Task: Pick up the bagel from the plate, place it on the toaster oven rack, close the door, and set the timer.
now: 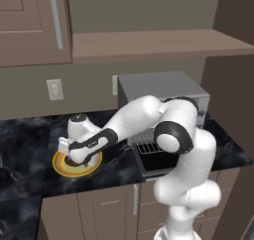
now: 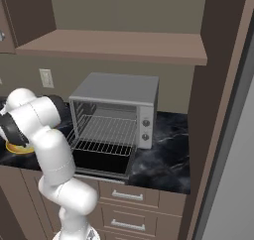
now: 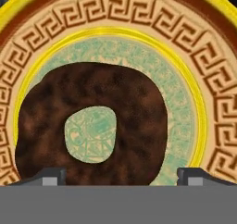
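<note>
1. Brown bagel [image 3: 92,121] lies flat on the plate [image 3: 139,19], directly ahead of the fingers [image 3: 122,177].
2. Both tips stand apart, one past the right side of the bagel, the other over its left part, neither seen touching it.
3. Right of the fingers on the bench [image 1: 30,135] stands the oven [image 2: 114,115], door [image 2: 101,162] down, rack [image 2: 106,132] bare.

The plate [image 1: 63,168] sits on the counter [image 1: 25,150] at the lower left of the left base view, with the bagel [image 3: 92,126] lying on it; the gripper [image 1: 74,160] hangs directly over both; the toaster oven [image 1: 161,92] stands to the right of the plate, against the back wall; its door [image 2: 101,163] lies folded down in front, and the rack [image 2: 106,135] sits partly out of the cavity; a wall socket [image 1: 55,90] is at upper left, behind the plate.
</note>
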Controlling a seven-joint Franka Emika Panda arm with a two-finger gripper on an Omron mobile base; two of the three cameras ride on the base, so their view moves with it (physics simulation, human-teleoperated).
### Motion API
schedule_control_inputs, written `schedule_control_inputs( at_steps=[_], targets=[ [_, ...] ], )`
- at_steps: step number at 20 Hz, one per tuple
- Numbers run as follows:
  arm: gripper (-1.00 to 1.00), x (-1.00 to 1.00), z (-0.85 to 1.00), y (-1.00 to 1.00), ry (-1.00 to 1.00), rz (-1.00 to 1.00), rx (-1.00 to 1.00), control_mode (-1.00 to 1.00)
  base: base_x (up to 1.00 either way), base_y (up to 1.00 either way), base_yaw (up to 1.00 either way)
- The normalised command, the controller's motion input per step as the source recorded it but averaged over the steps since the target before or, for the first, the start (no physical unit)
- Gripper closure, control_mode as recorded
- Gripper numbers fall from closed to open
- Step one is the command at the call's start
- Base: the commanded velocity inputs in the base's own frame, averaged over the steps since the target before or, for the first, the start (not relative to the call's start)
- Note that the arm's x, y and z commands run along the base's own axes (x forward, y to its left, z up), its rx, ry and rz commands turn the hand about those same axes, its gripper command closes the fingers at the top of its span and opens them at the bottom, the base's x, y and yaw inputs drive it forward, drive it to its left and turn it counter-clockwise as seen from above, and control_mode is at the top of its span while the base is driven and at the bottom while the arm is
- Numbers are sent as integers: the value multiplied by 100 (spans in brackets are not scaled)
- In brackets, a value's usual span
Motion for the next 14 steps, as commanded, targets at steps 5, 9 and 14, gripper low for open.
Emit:
schedule_control_inputs(
  at_steps=[5, 9, 14],
  targets=[
    [100, 0, -35, 0, 0, 0, 0, -100, 0, 0, 0],
    [100, 0, -40, 0, 0, 0, 0, -100, 0, 0, 0],
    [100, 0, -44, -14, -3, -1, 0, -100, 0, 0, 0]
  ],
)
